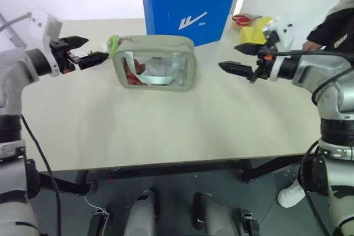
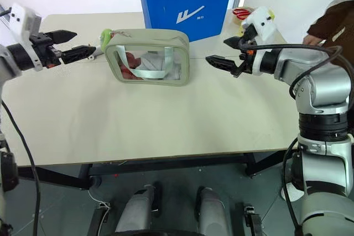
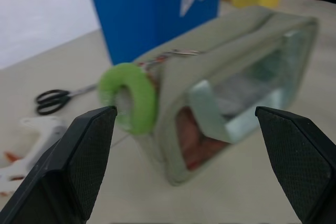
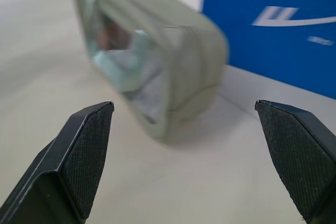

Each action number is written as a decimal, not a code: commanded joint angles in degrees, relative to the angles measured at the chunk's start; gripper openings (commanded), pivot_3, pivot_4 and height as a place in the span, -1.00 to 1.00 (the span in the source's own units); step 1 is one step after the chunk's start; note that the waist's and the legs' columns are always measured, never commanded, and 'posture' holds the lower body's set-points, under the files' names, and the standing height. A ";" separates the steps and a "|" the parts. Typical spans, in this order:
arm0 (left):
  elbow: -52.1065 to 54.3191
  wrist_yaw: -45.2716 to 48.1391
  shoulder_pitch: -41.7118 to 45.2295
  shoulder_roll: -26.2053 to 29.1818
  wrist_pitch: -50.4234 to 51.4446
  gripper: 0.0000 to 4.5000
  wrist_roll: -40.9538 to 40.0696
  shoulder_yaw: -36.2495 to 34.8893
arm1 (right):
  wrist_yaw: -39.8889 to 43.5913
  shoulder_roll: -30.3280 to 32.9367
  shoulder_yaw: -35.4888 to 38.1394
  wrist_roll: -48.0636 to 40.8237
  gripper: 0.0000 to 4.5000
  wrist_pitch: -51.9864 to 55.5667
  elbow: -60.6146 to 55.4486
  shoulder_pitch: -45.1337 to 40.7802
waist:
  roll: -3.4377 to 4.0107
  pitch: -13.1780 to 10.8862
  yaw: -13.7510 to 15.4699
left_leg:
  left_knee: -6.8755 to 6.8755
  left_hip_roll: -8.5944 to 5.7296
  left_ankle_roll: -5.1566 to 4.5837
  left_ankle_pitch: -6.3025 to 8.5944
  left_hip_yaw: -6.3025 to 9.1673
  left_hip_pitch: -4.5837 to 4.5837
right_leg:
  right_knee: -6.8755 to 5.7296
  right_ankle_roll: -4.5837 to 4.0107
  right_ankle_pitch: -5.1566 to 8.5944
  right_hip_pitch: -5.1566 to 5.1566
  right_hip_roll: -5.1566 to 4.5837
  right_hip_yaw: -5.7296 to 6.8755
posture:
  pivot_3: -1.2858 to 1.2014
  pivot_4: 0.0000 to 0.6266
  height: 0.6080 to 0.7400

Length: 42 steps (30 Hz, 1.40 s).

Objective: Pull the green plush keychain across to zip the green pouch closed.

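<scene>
The green pouch [image 1: 157,42] stands upright in the middle of the table, its clear window facing me with red and greyish-white contents inside. The green plush keychain [image 1: 113,44] hangs at the pouch's top left corner; the left wrist view shows it as a fuzzy ring [image 3: 131,98] beside the pouch [image 3: 236,45]. My left gripper [image 1: 95,48] hovers open just left of the keychain, apart from it. Right of the pouch, my right gripper [image 1: 228,56] is also open, pointing at the pouch's end [image 4: 178,56] with a gap between them. Neither gripper holds anything.
A blue box [image 1: 188,4] stands right behind the pouch. Red scissors [image 1: 241,19] and a yellow block [image 1: 255,31] lie at the back right, near a person's sleeve [image 1: 337,23]. Black scissors [image 3: 52,99] lie at the far left. The table's front edge [image 1: 166,164] is near.
</scene>
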<state>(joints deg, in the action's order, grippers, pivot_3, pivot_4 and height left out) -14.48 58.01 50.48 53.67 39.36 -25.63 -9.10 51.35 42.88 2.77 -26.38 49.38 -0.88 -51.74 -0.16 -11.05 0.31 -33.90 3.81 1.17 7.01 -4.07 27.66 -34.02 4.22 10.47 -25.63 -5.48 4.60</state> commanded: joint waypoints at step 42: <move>20.04 -8.42 -7.81 -5.80 7.06 1.00 -7.91 -4.51 | -4.41 -29.43 -17.09 30.32 0.99 -50.96 67.21 -31.91 | -0.03 0.00 -1.37 | -0.49 0.01 -0.10 -0.19 -0.17 0.35 | -1.17 0.31 -0.09 -0.68 -0.05 -0.09 | 0.03 -0.52 1.00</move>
<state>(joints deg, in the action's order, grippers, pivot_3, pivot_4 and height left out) 3.08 49.88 42.40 46.93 46.14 -32.30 -11.40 47.94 13.55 -14.21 2.23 1.18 66.06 -81.17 -0.18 -11.05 -1.06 -34.39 3.82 1.07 6.82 -4.25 28.01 -35.19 4.53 10.38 -26.31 -5.53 4.50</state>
